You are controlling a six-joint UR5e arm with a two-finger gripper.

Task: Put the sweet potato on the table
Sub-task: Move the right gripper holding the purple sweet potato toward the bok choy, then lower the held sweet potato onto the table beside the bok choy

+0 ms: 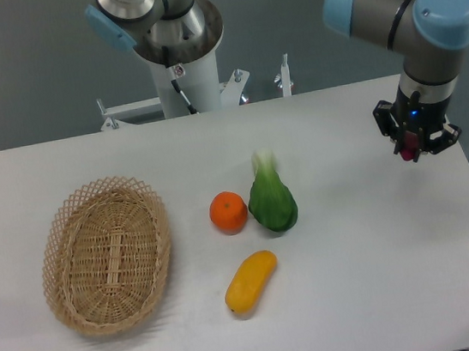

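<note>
Over on the right side of the surface point(364, 236), the tool point(414, 152) hangs well above the white top, pointing straight down, and there's a sliver of magenta peeking out at its tip: that's the sweet potato point(406, 154), pinched between the dark fingers. Only a small purple end shows (the rest is hidden behind the black tool body), so the tuber's full shape can't be read from here. The fingers sit closed in tight around it. The potato doesn't touch the surface below; it is well above it.

Now the rest of the spread. Middle of the surface, a round orange point(228, 212), glossy and smooth, sits just beside a leafy green vegetable point(272, 202) with a pale stalk end pointing away from the camera. In front of those two lies a yellow-orange oblong fruit point(251, 282), smooth-skinned, angled diagonally. Well off to the left sits an oval wicker basket point(78, 300), tan, tightly woven base, lacy open weave around its rim. The surface itself is flat, matte white. The arm's joints wear pale blue caps.
</note>
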